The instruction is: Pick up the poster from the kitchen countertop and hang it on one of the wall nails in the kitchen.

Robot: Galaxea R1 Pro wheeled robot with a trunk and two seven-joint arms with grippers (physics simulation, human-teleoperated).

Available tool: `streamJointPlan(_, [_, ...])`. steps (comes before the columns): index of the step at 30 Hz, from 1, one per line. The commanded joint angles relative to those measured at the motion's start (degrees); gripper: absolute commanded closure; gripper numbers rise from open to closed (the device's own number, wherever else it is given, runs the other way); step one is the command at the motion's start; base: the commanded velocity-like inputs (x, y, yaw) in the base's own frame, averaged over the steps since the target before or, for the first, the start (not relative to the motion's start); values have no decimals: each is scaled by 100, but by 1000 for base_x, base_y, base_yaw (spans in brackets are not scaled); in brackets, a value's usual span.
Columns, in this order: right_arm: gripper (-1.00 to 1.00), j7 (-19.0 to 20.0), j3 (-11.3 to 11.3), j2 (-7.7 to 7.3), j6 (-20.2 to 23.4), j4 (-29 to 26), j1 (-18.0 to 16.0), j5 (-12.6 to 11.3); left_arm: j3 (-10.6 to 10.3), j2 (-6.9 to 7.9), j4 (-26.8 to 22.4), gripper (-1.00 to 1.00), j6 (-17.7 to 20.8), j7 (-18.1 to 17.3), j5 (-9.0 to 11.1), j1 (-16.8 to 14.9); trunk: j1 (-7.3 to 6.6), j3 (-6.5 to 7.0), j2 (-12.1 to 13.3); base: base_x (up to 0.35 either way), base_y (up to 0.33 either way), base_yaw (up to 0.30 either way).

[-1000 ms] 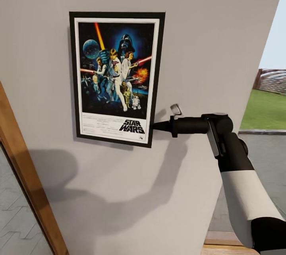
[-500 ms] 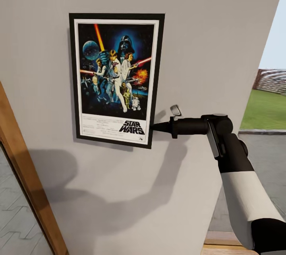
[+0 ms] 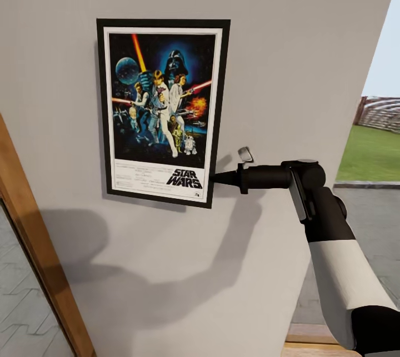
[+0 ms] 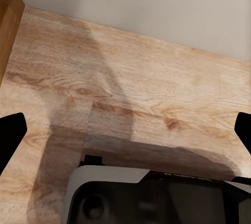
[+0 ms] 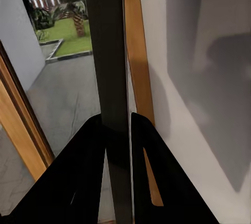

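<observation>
Up on the pale grey wall [image 3: 289, 40] the poster [image 3: 162, 110] sat flat and nearly upright, its top edge level. The right gripper [image 3: 214, 178] reached in from the side, fingers pinched onto the frame's lower right edge; from the right wrist camera that frame edge [image 5: 111, 78] ran as a dark strip straight between the clenched fingers [image 5: 83, 166]. Whatever the poster hung from was hidden behind it. Down low, the left gripper [image 4: 125, 130] faced the wooden floor [image 4: 130, 78], fingertips [image 4: 11, 130] cut off at either border, spread wide, holding nothing.
</observation>
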Motion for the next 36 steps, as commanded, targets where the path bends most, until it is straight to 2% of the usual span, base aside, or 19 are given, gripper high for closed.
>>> streamJointPlan(1, [100,14,5,-4,67,-1,-2,-5,44,-8,-7,-100,0,-53,-1,1,2,-1,-3,0,38,0])
streamJointPlan(36, [100,14,5,-4,67,0,-2,-5,44,-8,0,-100,0,-53,-1,1,2,-1,-3,0,18,0])
